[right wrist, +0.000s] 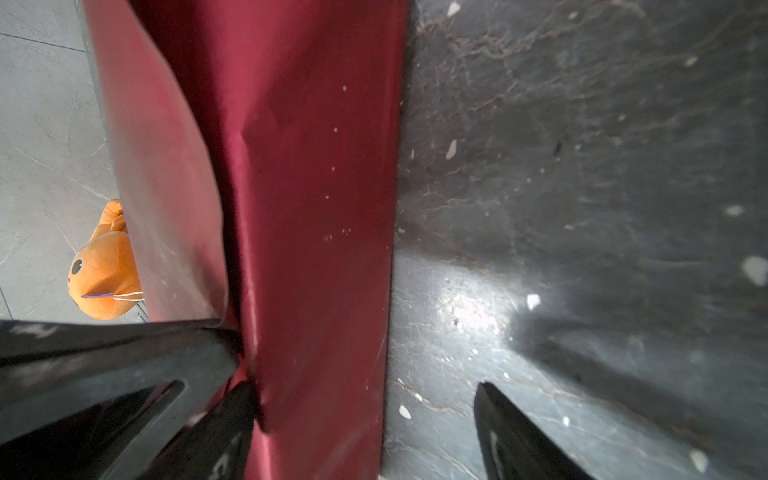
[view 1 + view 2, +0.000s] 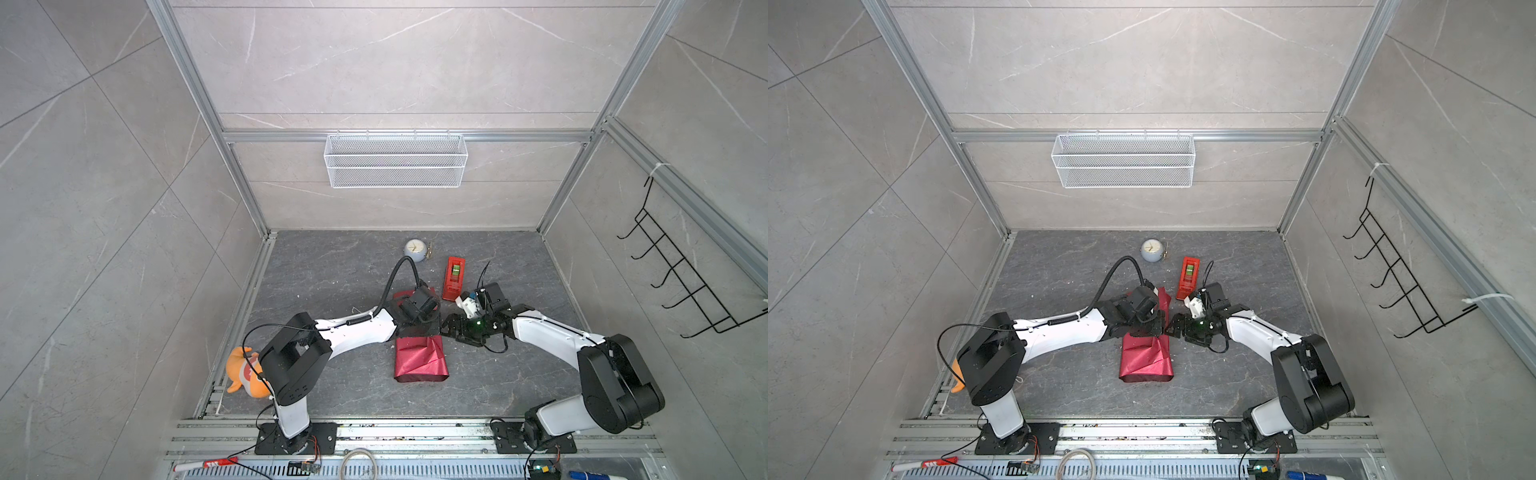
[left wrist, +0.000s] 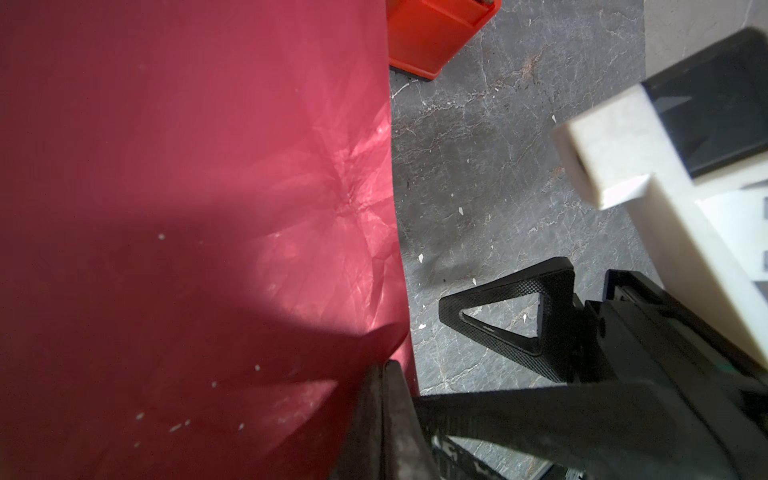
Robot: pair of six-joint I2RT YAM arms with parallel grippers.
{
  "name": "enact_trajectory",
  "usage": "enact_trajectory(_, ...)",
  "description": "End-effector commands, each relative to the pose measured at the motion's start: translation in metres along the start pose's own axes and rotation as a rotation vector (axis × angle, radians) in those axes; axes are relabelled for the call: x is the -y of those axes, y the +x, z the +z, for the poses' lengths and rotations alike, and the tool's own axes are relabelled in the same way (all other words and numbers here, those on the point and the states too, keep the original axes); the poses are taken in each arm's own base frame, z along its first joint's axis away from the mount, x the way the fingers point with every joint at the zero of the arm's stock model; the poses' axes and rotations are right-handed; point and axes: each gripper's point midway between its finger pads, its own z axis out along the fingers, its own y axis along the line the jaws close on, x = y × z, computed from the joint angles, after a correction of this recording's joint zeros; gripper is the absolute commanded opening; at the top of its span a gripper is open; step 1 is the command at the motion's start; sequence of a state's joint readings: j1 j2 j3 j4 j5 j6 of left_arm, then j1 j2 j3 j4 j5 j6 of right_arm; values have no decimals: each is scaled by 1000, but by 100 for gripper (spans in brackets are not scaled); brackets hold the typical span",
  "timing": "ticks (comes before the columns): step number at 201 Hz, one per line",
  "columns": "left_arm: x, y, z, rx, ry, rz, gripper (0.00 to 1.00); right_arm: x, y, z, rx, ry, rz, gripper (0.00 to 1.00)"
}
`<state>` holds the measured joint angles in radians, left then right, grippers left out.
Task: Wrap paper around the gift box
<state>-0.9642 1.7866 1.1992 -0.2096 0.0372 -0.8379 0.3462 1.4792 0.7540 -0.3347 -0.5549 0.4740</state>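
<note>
The paper (image 2: 419, 361), dark red and creased, lies folded into a bundle in the middle of the table in both top views (image 2: 1144, 359). The gift box is hidden, with paper folded over where it lies. My left gripper (image 2: 433, 328) sits over the bundle's middle, at its right side. In the left wrist view it (image 3: 384, 374) is shut, pinching the paper's (image 3: 187, 187) raised edge. My right gripper (image 2: 448, 326) faces it from the right and is open. In the right wrist view it (image 1: 365, 415) straddles the paper's (image 1: 316, 208) side wall, one finger against the paper, the other over the table.
A red tape dispenser (image 2: 454, 277) stands just behind the grippers, and a small round clock (image 2: 414, 249) lies further back. An orange plush toy (image 2: 245, 372) lies at the table's left edge. A white wire basket (image 2: 395, 160) hangs on the back wall, a black hook rack (image 2: 685, 274) on the right.
</note>
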Motion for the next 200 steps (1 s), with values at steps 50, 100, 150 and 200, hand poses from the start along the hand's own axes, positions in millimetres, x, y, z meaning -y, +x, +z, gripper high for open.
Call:
enact_trajectory(50,-25,30,17,-65,-29,-47,0,32,22,1,-58,155,35,84)
enact_trajectory(100,-45,44,15,-77,-77,-74,0,15,9,-12,-19,127,14,85)
enact_trajectory(150,-48,43,13,-69,-92,-69,0,-5,-7,-25,20,64,11,85)
enact_trajectory(200,-48,44,11,-70,-89,-67,0,-20,-43,-32,104,-3,34,85)
